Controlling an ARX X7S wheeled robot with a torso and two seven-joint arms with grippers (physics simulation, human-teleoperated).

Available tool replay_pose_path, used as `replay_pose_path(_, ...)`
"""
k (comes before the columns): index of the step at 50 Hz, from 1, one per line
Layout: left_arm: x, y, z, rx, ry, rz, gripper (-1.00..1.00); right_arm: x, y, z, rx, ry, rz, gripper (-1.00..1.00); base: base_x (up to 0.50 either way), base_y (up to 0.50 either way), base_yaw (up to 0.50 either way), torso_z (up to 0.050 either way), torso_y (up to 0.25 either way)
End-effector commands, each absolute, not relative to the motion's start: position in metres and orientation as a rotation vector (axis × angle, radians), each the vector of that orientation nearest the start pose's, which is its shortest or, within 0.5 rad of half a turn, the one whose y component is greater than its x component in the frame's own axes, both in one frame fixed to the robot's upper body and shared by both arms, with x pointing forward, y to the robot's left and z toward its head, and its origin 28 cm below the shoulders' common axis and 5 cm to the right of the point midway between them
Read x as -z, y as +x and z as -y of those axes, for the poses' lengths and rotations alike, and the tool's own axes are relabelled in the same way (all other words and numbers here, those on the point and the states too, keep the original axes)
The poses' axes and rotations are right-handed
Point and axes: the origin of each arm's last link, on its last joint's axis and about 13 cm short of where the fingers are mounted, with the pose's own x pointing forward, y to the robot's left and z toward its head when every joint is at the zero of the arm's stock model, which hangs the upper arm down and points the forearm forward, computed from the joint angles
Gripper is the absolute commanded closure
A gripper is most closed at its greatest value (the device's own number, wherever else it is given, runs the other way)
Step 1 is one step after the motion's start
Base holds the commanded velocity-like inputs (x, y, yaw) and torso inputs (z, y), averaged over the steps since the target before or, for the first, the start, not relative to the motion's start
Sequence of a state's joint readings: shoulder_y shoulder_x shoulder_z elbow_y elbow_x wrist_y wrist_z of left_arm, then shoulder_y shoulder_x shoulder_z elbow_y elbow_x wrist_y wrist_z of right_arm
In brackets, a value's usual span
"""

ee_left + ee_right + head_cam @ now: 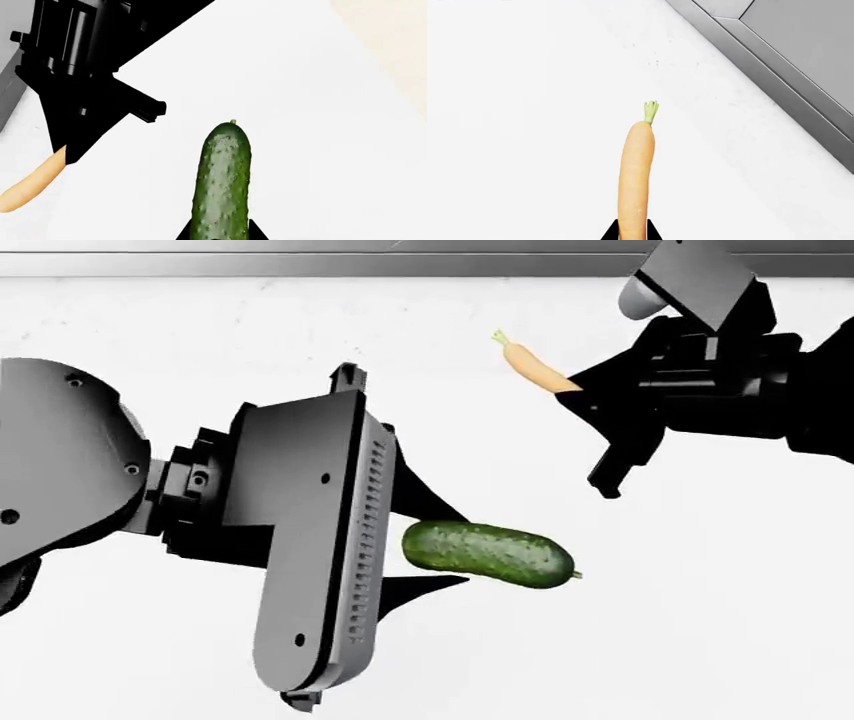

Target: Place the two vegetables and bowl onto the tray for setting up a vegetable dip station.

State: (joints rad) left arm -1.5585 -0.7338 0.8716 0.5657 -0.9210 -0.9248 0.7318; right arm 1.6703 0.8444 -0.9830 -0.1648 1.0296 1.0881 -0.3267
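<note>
The dark green bumpy cucumber (pixel 221 180) sticks out from between the two black fingers of my left gripper (pixel 220 232), which is shut on its near end. In the head view the cucumber (pixel 487 552) points right from that left gripper (pixel 434 545). My right gripper (pixel 632 231) is shut on the thick end of the pale-orange carrot (pixel 635 170), whose green stub points away. In the head view the carrot (pixel 531 365) juts up and left from the right gripper (pixel 577 390). The carrot (pixel 33 184) also shows in the left wrist view. The tray and the bowl are out of view.
A white counter (pixel 694 620) spreads under both arms. A grey ledge (pixel 400 262) runs along its far edge and shows as a grey wall (pixel 787 60) in the right wrist view. The black right arm (pixel 87 100) hangs near the left gripper.
</note>
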Motion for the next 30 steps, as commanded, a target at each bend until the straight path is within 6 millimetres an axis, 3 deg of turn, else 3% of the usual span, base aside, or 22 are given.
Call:
replay_pose_path(1,-0.3673,0.2305,-0.2123,1.345,0.939,0.08,1.0,-0.3627,0.2686,0.1755,-0.682,-0.653,-0.221,1.0,0.0,0.0,0.0,0.0,0.0)
replay_pose_path(4,-0.366,0.2276,-0.2122,1.345,0.943,0.082,1.0,-0.3622,0.265,0.175,-0.692,-0.637,-0.23,1.0,-0.08,0.03,0.0,0.0,0.0)
replay_pose_path(14,-0.3646,0.2273,-0.2135,1.343,0.946,0.082,1.0,-0.3606,0.264,0.1751,-0.704,-0.641,-0.212,1.0,-0.5,0.05,0.0,0.0,0.0)
replay_pose_path(23,-0.3638,0.2295,-0.2138,1.342,0.944,0.085,1.0,-0.3559,0.2675,0.1747,-0.704,-0.633,-0.215,1.0,-0.02,0.0,0.0,0.0,0.0)
replay_pose_path(30,-0.3643,0.2284,-0.213,1.341,0.948,0.089,1.0,-0.3558,0.2649,0.1772,-0.693,-0.634,-0.226,1.0,-0.14,-0.5,0.0,0.0,0.0)
